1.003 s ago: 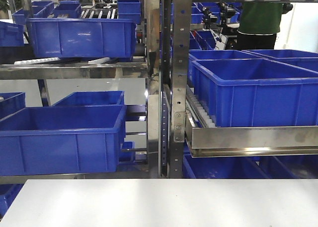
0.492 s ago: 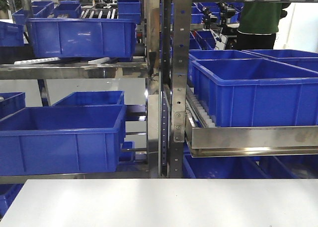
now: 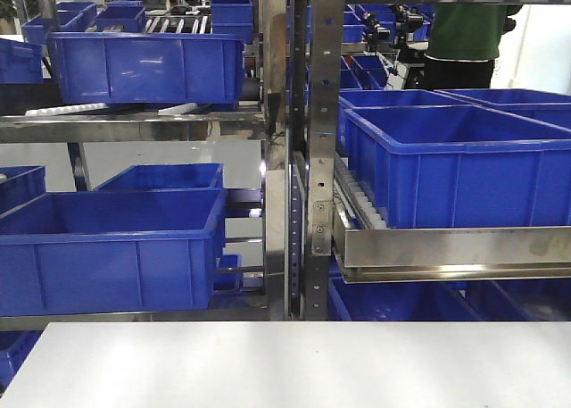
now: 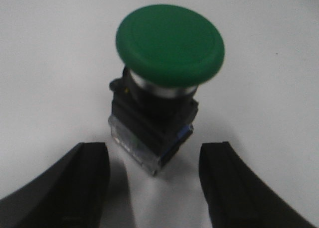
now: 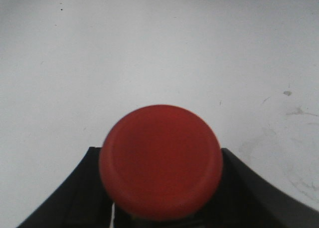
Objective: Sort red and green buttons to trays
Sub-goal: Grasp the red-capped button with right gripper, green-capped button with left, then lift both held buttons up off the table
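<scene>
Behind the red button (image 5: 160, 160), you can't tell your right gripper (image 5: 159, 154) hold; left gripper (image 4: 153, 150) flanks green button (image 4: 169, 43), wide; blue crates (image 3: 455, 171) mostly hide their insides.

Front view was sharp and evenly lit, with glare on the steel upright (image 3: 275, 162). Both wrist views were soft; the red button (image 5: 160, 160) was blurred, and the green button (image 4: 169, 43) shadowed the table (image 4: 50, 63) faintly.
</scene>
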Tool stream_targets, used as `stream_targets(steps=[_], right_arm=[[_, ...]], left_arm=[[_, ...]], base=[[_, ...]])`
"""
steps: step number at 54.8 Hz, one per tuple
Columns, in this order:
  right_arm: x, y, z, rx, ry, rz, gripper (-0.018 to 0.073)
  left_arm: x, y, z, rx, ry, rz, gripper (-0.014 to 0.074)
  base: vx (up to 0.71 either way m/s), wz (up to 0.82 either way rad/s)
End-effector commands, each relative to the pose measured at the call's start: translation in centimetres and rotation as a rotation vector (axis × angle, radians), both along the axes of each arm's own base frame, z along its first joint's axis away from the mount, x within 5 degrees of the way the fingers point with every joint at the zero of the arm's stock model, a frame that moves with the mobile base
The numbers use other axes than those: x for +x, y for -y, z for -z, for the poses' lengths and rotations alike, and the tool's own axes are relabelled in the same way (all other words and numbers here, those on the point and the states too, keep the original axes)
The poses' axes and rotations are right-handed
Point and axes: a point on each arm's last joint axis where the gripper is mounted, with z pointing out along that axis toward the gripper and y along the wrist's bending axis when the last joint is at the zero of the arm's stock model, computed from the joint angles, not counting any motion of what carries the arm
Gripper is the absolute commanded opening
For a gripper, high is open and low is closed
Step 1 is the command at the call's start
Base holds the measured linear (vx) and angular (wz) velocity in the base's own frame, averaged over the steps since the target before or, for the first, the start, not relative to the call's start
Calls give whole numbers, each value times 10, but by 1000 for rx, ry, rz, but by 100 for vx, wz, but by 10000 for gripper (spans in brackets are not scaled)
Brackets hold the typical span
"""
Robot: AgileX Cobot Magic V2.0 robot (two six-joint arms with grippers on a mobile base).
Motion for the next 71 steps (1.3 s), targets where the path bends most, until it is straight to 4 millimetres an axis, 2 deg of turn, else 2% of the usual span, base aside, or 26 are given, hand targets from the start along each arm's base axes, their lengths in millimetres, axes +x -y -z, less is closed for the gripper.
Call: stream_targets(steps=[1,14,19,20,22,26,29,37,42,49,57,71], right_arm=[[10,0,-26,42,234,10,-8],[10,0,-26,41,234,11,-8],[10,1,-26,41,234,13,-8],[10,1,-26,41,234,14,-8],[10,1,-26,41,234,14,-8],[10,1,-26,41,234,14,-8],[10,1,-26,41,234,14,-8],[10,0,-26,42,234,5,-8],[8,-2,-29,46,240,-24,-8],[1,-6,-40,53,265,-77,-8],[-11,-7,-67,70,309,-88,-8],[-45,-9,-117,110,301,-139,-8]], left_arm=[[21,4,-23,-87,260,8,513],[39,6,-28,-90,326,28,511],[43,8,-30,-98,343,59,469],[43,13,-31,-108,349,112,302],[43,13,-31,-109,349,121,254],[41,15,-30,-112,344,138,78],[41,15,-30,-114,343,139,-9],[41,15,-34,-145,340,132,-6],[38,18,-43,-176,353,154,-3],[30,18,-70,-181,437,163,-2],[15,15,-101,-167,517,136,-1],[-16,9,-148,-101,499,68,0]], base=[[0,0],[0,0],[0,0],[0,0],[0,0],[0,0],[0,0],[0,0],[0,0],[0,0],[0,0],[0,0]])
